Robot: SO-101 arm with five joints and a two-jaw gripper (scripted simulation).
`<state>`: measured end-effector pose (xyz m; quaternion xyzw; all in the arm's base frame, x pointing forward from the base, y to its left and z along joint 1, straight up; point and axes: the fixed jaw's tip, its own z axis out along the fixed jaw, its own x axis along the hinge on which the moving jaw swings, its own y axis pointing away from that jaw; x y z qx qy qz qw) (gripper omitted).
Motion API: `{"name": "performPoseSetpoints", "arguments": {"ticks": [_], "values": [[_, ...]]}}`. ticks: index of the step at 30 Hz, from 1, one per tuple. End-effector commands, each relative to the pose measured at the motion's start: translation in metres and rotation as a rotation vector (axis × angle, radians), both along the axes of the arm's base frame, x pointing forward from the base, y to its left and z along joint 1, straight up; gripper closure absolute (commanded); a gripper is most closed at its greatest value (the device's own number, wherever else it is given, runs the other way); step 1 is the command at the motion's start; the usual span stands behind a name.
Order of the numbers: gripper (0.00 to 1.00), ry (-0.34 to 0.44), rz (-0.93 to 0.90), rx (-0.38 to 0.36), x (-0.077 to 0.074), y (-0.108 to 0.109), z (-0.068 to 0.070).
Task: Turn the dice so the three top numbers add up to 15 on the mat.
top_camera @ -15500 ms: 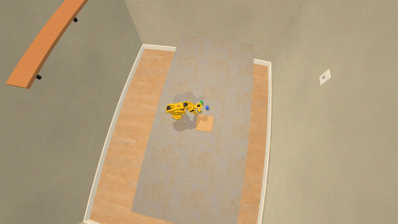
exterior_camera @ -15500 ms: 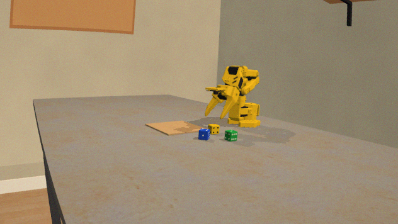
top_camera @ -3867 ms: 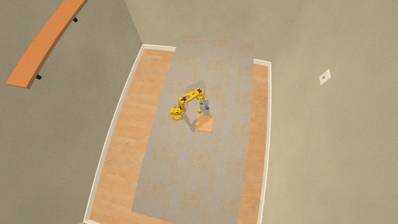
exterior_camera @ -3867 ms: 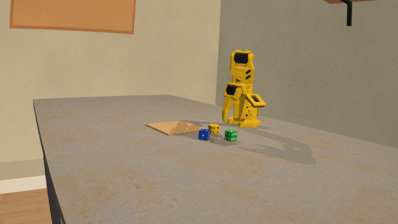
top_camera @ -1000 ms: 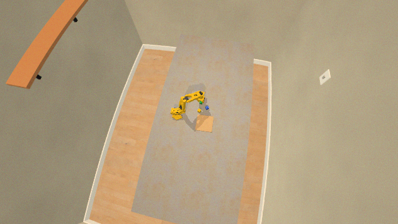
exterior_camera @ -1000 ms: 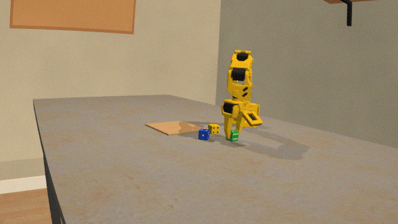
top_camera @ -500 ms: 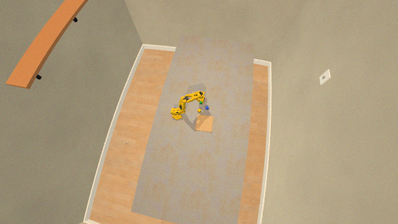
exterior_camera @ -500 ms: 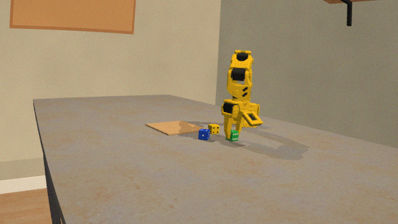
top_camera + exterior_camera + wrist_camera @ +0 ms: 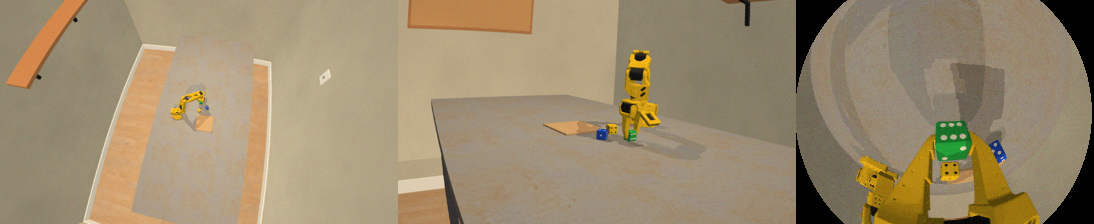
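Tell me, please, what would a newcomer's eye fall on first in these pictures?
Probably the bright yellow robot arm, bent over the gray tabletop with its claw shut on a green die. Next, the blue die and yellow die, standing between it and the square tan mat.

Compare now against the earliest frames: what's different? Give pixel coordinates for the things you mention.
The arm has swung from beside the yellow die (image 9: 199, 110) (image 9: 612, 129) (image 9: 950, 171) to the green die (image 9: 201, 102) (image 9: 632, 135) (image 9: 952, 137). Its pincer (image 9: 201, 102) (image 9: 630, 137) (image 9: 952, 141) has come down and closed on the green die, which has turned slightly. Blue die (image 9: 206, 107) (image 9: 602, 134) (image 9: 997, 151), yellow die and mat (image 9: 204, 123) (image 9: 571, 127) look unchanged.
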<state>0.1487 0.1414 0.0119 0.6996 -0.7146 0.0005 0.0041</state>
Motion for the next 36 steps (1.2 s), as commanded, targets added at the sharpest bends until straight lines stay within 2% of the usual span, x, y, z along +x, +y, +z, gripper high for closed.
{"name": "performPoseSetpoints", "arguments": {"ticks": [1, 20, 31, 36], "values": [[1.00, -0.029, 0.002, 0.028, 0.006, 0.004, 0.011], [1.00, -0.029, 0.002, 0.028, 0.003, 0.003, 0.054], [1.00, -0.031, 0.000, 0.030, 0.002, 0.003, 0.057], [1.00, -0.054, -0.029, 0.053, 0.002, 0.005, 0.056]]}}
